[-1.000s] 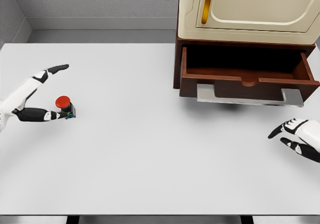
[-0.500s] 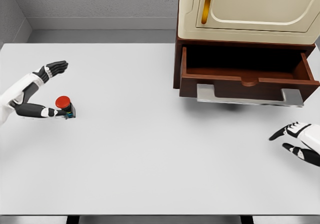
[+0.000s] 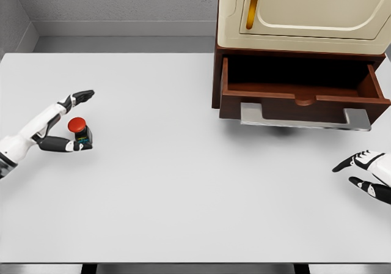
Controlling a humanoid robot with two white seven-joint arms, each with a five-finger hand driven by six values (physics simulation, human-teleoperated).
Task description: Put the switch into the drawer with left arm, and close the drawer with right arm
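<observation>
Fingers (image 3: 72,98) perhaps touching switch (image 3: 79,130).

The left hand (image 3: 54,122), at nine o'clock, is white along its back and on the long finger segments, with black at the joints and at the fingertips. Its thumb is mostly black, broken by a small white band near the tip. The forearm behind it is a smooth white shell, tapering toward the wrist, with a dark seam where it meets the picture's edge. The right hand (image 3: 366,175), at four o'clock, has the same scheme: a white back crossed by thin dark lines at the knuckles, black fingertips, and a black thumb with small white patches. No cables, screws or lettering can be made out on either.
</observation>
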